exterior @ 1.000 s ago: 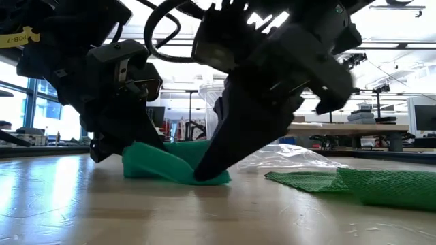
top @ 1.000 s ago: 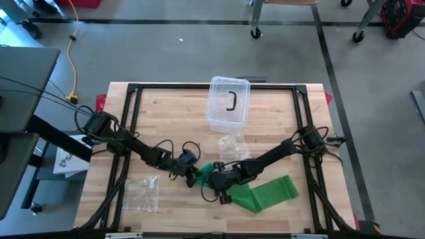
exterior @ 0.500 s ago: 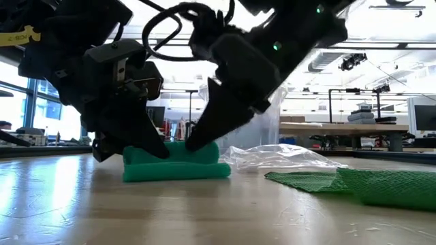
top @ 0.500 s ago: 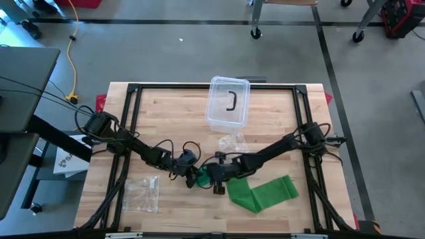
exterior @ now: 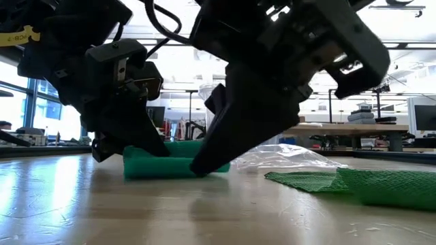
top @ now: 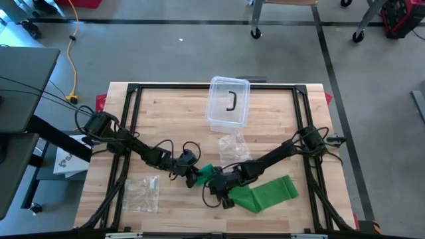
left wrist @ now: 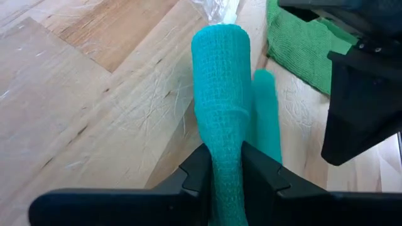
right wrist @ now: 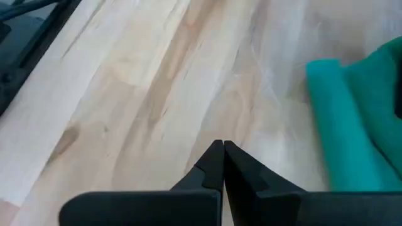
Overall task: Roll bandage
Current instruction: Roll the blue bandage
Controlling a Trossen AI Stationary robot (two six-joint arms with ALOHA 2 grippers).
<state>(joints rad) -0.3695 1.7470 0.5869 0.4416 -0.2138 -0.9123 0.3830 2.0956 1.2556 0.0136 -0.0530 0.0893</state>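
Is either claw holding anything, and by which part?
The left gripper pinches the rolled end of the green bandage. The right gripper is shut, holding nothing.

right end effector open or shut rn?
Shut. In the right wrist view the right end effector has its fingers pressed together, nothing between them, over the table.

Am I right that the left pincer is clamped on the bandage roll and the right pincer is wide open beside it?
Not quite. The left pincer is clamped on the bandage roll, but the right pincer is shut and empty, its tips pressed together above the table, as the right wrist view shows.
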